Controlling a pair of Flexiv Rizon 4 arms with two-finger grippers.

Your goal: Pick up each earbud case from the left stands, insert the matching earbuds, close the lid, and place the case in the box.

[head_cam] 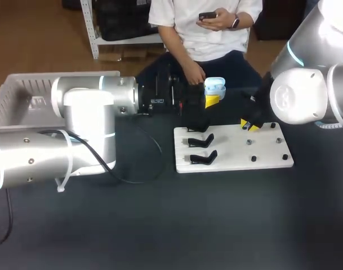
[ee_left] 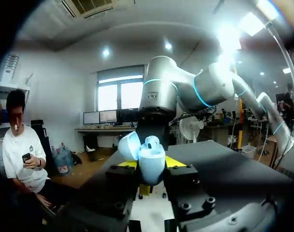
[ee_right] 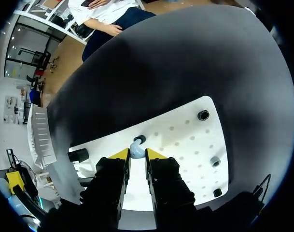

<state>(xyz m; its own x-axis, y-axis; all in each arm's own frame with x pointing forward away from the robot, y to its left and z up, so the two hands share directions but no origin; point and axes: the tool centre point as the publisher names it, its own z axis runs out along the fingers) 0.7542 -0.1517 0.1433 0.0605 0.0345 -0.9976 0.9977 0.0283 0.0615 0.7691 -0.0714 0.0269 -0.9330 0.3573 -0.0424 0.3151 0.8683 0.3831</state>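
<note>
Dark matte cloth covered the table (head_cam: 160, 225), and a white board (head_cam: 233, 160) lay flat on it, dotted with shallow holes. Three black stands (head_cam: 202, 158) sat along the board's left side, one behind the other, all bare. Small black pegs (ee_right: 203, 115) stood scattered over the board's right half, well apart from one another.

Above the board's far left corner the left tool (head_cam: 210, 101) was held level. Its yellow tips were clamped from both sides on a pale blue earbud case (ee_left: 150, 164). The lid (ee_left: 129, 146) was swung open, and something rounded showed in the mouth of the case; what it was could not be told.

Over the board's far right part the right tool (ee_right: 137, 155) pointed down. Its fingers were closed together on a pale blue earbud (ee_right: 135, 150), just beside a black ring on the board.

A white slatted box (head_cam: 13, 95) stood well off to the board's left, at the table's far corner. A thin black cable (head_cam: 143, 169) looped across the cloth between the box and the board.
</note>
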